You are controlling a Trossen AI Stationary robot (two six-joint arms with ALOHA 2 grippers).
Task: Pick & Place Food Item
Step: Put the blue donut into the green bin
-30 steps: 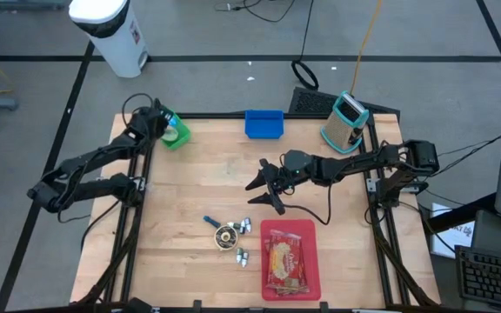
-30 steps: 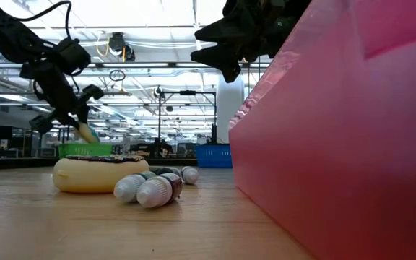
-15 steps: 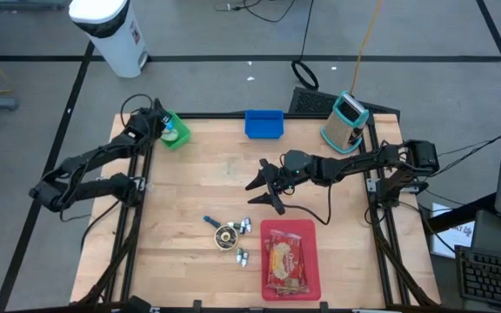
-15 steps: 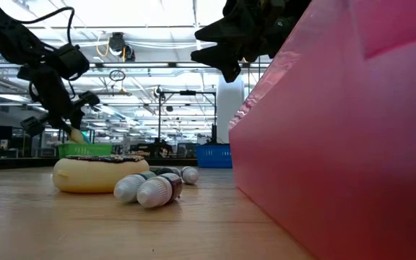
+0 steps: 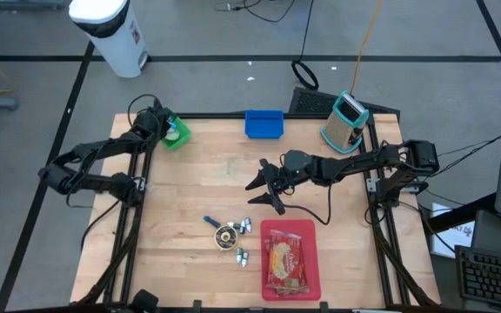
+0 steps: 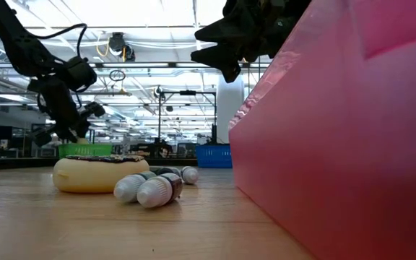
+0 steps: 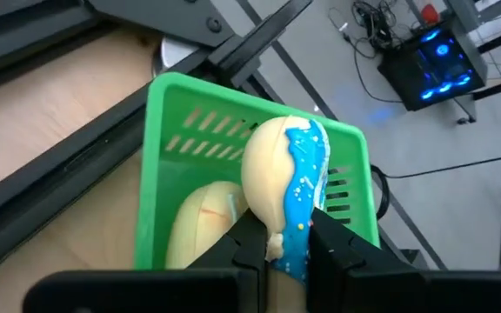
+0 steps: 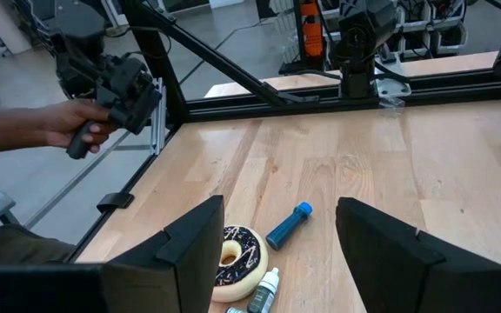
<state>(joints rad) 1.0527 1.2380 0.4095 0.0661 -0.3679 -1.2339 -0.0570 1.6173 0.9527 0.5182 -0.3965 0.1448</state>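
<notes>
My left gripper [image 5: 163, 124] hangs over the green basket [image 7: 159, 156] at the table's far left corner, shut on a cream pastry with blue icing [image 7: 281, 169]. Another pale pastry [image 7: 190, 230] lies inside the basket. In the low view this gripper [image 6: 73, 132] sits just above the basket's rim [image 6: 85, 149]. My right gripper [image 5: 263, 185] stands open above the middle of the table, with nothing between its fingers. A chocolate-iced donut [image 8: 237, 252] lies on the table below it. My left gripper pinches the pastry's upper end between its two fingers [image 7: 249, 243], across its thin width. The fingers slant down from the table's near left toward the basket. The pastry stands on edge, clear of the basket floor, with its iced side toward one finger.
Small bottles [image 6: 150, 189] and a blue tube [image 8: 287, 224] lie by the donut [image 5: 226, 235]. A red tray [image 5: 290, 256] with a food packet sits at the near edge, a blue bin [image 5: 263, 123] at the far edge. A person's hand [image 8: 68, 122] holds a controller beyond the table.
My left gripper has sunk toward the green basket, still shut on the iced pastry, which now hangs low over the basket's opening. My right gripper has kept still.
</notes>
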